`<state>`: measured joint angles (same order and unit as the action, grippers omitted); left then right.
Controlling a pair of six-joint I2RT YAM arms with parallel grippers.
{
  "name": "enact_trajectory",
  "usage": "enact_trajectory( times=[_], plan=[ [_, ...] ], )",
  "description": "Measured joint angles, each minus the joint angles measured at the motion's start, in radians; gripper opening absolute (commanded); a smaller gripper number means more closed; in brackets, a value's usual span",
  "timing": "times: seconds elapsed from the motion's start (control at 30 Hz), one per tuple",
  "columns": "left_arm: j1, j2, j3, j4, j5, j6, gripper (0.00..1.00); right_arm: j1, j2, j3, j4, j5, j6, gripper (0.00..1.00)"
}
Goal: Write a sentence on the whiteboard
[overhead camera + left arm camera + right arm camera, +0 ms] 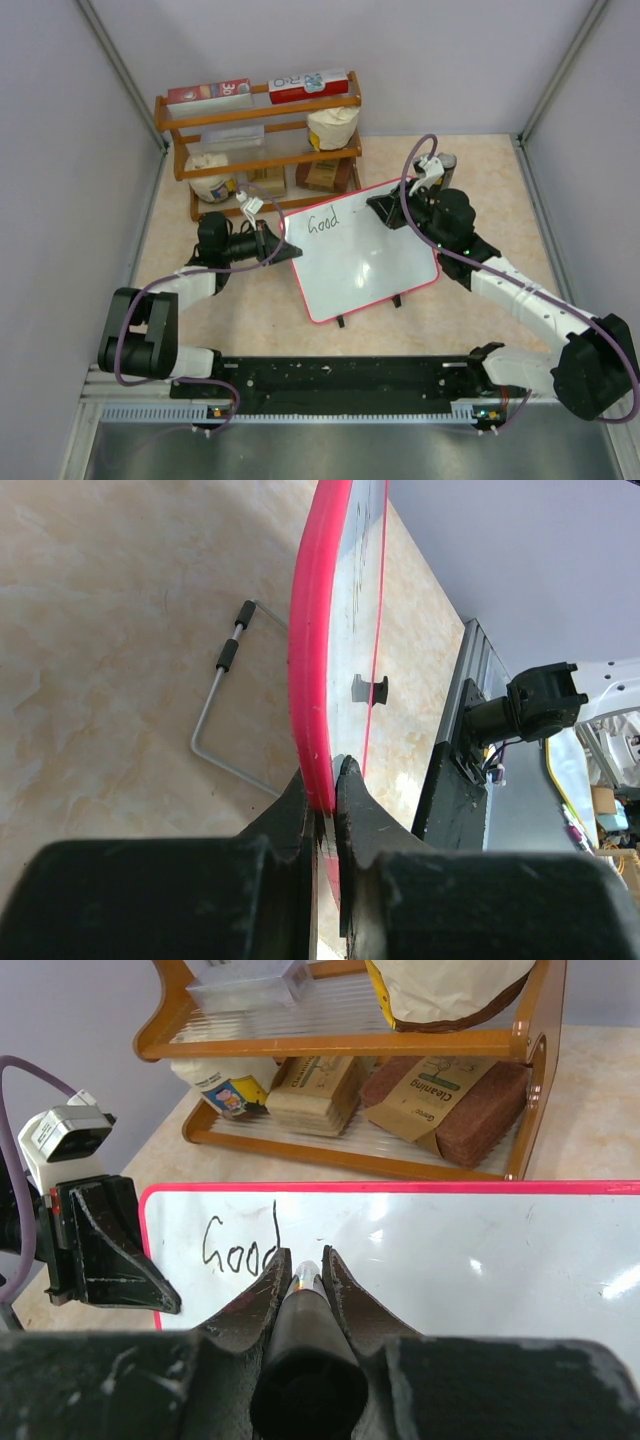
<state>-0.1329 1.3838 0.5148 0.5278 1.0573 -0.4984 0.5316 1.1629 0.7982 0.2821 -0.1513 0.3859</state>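
Observation:
The whiteboard (370, 262) with a red-pink frame stands tilted in the middle of the table on two black clip feet (345, 320). The sentence (323, 220) reads "Good" at its top left. My left gripper (283, 248) is shut on the whiteboard's left edge; the left wrist view shows the jaws (322, 780) pinching the pink frame (315, 630). My right gripper (385, 205) is shut on a dark marker (305, 1310), its tip at the board (460, 1250) just right of "Good" (240, 1250). The left gripper's fingers (110, 1250) show at the board's left.
A wooden three-tier rack (260, 140) with boxes, bags and sponges stands behind the board, close to its top edge (350, 1050). A bent metal wire with black sleeves (215, 695) lies on the table under the board. The black base rail (340, 375) runs along the near edge.

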Motion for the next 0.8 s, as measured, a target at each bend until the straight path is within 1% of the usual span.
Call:
enact_trajectory(
  times=[0.53, 0.8],
  plan=[
    [0.0, 0.0, 0.0, 0.0, 0.0, 0.0, 0.0, 0.0, 0.001, 0.0, -0.002, 0.0, -0.014, 0.0],
    [0.0, 0.0, 0.0, 0.0, 0.0, 0.0, 0.0, 0.0, 0.032, 0.003, -0.001, -0.002, -0.019, 0.0]
  ],
)
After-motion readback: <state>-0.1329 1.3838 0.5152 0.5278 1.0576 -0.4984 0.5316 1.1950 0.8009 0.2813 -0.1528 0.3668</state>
